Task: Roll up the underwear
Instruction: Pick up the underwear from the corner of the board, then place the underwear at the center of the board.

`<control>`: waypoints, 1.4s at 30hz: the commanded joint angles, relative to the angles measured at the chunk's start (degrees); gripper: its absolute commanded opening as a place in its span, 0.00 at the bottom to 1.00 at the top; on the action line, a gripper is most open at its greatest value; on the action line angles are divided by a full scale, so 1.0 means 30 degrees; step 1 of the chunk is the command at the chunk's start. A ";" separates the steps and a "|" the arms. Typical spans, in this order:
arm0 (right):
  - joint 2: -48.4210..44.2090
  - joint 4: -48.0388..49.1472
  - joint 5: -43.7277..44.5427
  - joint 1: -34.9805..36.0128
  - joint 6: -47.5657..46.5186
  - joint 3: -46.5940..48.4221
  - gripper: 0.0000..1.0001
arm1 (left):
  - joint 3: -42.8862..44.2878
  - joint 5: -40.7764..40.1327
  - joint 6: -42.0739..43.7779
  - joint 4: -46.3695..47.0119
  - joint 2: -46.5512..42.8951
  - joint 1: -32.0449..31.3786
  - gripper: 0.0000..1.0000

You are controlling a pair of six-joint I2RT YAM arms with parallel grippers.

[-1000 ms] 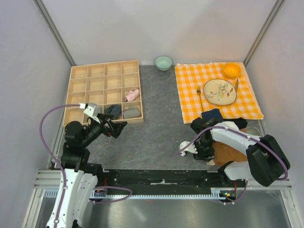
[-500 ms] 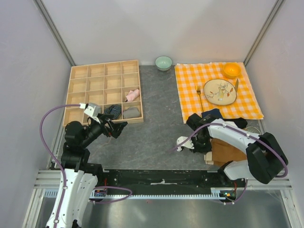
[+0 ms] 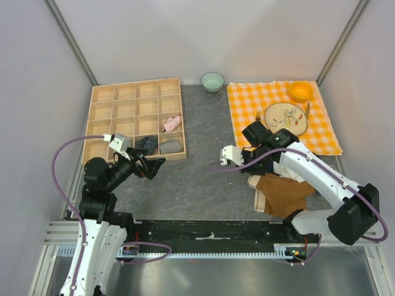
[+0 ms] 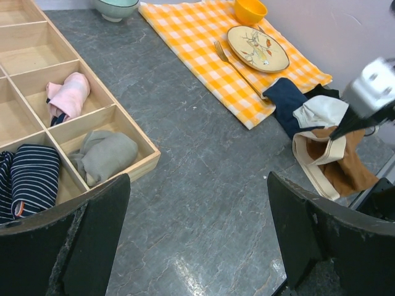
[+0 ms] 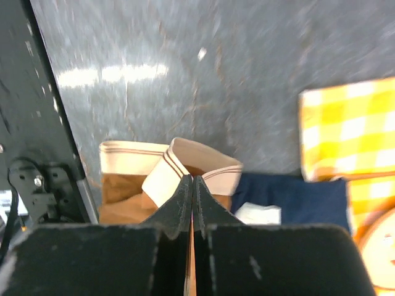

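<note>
Noting a change: your right pincer (image 5: pixel 192 183) has clamped onto the tan band of the rust-brown underwear (image 3: pixel 281 192) and lifted it; cloth hangs just below the jaws. Rolling not begun; left pincer (image 4: pixel 197 213) idles, fingers spread wide

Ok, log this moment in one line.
right gripper: shut on tan band of rust-brown underwear | left gripper: open, empty, near wooden tray | rolling: not yet started

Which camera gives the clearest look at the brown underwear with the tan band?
Left wrist: the brown underwear hangs in open view, its tan band pinched up by the right gripper. Top external has the arm covering part; right wrist sees mostly the band, close and blurry.
</note>
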 commanded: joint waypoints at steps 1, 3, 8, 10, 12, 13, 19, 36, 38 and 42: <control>0.0768 -0.1050 -0.4218 -0.0023 0.1015 0.4688 0.00 | -0.0008 0.0232 -0.0484 0.0486 -0.0013 -0.0100 0.98; 0.1852 -0.2017 -0.6319 0.0123 0.0956 0.7676 0.00 | -0.0037 0.0232 -0.0484 0.0457 0.0192 -0.0100 0.98; 0.3552 -0.2781 -0.9317 0.1236 0.1102 1.3626 0.00 | -0.0008 0.0056 -0.0338 0.0310 0.0339 -0.0100 0.98; 0.3730 -0.2782 -1.0691 0.1266 0.1423 1.5293 0.00 | 0.0022 0.0085 -0.0308 0.0281 0.0456 -0.0100 0.98; 0.3673 -0.2344 -1.0875 0.1208 0.1921 1.5771 0.00 | -0.0008 0.0347 -0.0308 0.0426 0.0486 -0.0100 0.98; 0.3527 -0.2052 -1.0382 0.1120 0.2561 1.5308 0.00 | -0.0066 0.0465 -0.0337 0.0485 0.0485 -0.0100 0.98; 0.0455 0.5460 -0.8182 -0.1741 0.5989 0.6714 0.00 | -0.0154 0.1139 -0.0543 0.0954 0.0486 -0.0100 0.98; 0.2120 1.1050 -1.0105 -0.8197 0.6704 -0.1483 0.45 | -0.0769 0.2136 -0.1568 0.2330 0.1392 -0.0977 0.97; 0.2295 0.9498 -1.1721 -0.8197 0.4828 -0.1309 0.50 | -0.0711 0.2253 -0.1278 0.2390 0.1860 -0.1942 0.92; 0.2501 0.8205 -1.2574 -0.8197 0.3476 -0.0870 0.52 | 0.0600 0.1352 -0.0078 0.1165 0.4025 -0.3962 0.84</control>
